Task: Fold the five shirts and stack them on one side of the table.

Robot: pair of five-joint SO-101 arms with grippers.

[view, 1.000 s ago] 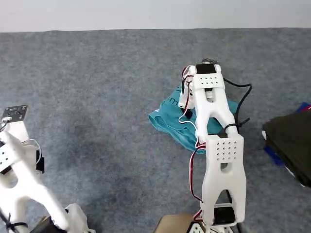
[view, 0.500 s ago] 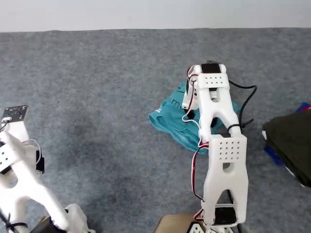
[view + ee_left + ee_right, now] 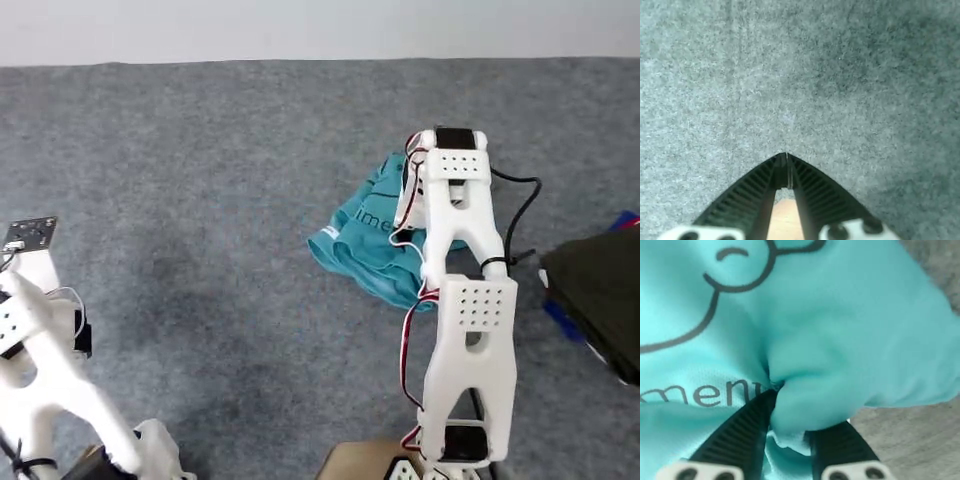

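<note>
Teal shirt [image 3: 360, 250] with dark line print; speckled grey table [image 3: 200, 180]; black ribbed fingers [image 3: 735, 435]; white arm [image 3: 467, 330].

White plastic right arm [image 3: 465, 330] is holding stretched forward, wrist pointing down. Its black ribbed right end effector [image 3: 790, 415] is pinching a fold of teal printed shirt [image 3: 840, 340]. White plastic left arm [image 3: 45, 370] is sitting folded back, its black left end effector [image 3: 786, 159] pointing down with fingertips pressing together.

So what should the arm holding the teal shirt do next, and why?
Probably lift and pull the shirt sideways to spread it flat: the right end effector is shut on a bunched fold, and the shirt lies crumpled on the table.
</note>
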